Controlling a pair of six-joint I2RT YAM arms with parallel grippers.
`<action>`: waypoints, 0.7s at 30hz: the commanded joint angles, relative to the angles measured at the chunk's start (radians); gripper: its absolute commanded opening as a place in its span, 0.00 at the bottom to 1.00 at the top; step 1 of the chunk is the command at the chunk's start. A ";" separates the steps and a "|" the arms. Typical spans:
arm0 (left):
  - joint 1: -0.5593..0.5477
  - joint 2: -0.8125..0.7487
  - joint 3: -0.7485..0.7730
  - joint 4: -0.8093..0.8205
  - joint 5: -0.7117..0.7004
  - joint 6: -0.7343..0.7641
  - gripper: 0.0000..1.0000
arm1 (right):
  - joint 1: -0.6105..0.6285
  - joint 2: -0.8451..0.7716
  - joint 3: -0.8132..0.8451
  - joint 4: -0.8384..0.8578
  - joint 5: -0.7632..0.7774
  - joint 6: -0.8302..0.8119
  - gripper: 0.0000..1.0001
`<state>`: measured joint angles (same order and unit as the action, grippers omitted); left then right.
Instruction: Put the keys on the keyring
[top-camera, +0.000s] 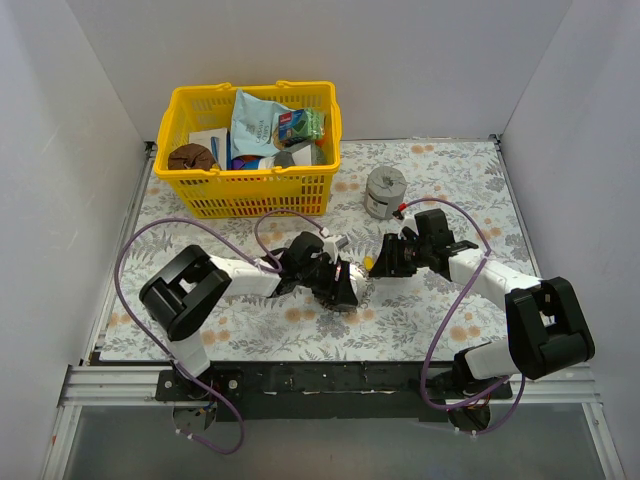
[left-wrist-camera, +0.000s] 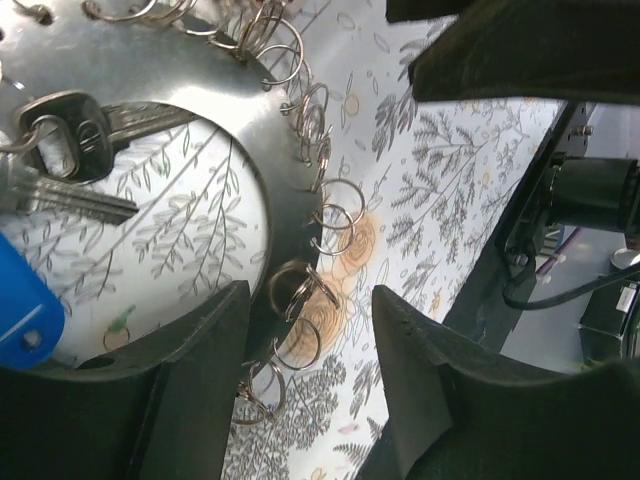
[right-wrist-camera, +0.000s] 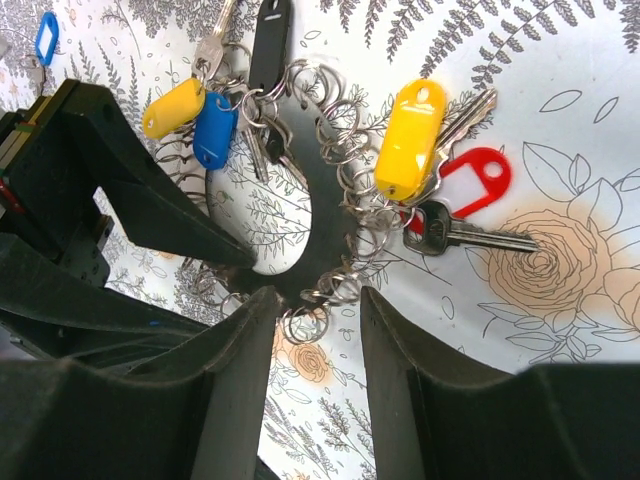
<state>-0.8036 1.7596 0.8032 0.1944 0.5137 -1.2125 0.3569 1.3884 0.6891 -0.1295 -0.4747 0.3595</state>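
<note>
While left tool and right tool straddle the keyring unclenched, basket and cylinder stand beyond

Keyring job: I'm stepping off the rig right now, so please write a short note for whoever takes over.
The left tool is open, straddling the keyring rim and its small split rings.
The right tool is open across another part of the rim, holding no key.
A blue-tagged bunch lies at one side of the ring. A yellow-tagged key, a red tag and a black-headed key lie at the other, all against the split rings.
Done: which keys are hooked on cannot be told.
A small blue tag lies apart on the table.
Left: check each key, thread any loose one.
</note>
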 joint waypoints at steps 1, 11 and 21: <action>-0.006 -0.070 -0.059 -0.092 -0.026 0.011 0.52 | -0.007 -0.015 -0.007 -0.005 -0.002 -0.025 0.47; -0.006 -0.134 -0.099 -0.222 -0.137 0.028 0.51 | -0.007 -0.003 -0.020 -0.009 -0.002 -0.045 0.47; -0.006 -0.130 0.003 -0.233 -0.176 0.050 0.53 | -0.009 0.003 -0.059 0.024 -0.050 -0.048 0.47</action>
<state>-0.8085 1.6344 0.7521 0.0231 0.4007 -1.1866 0.3534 1.3926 0.6506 -0.1303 -0.4862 0.3321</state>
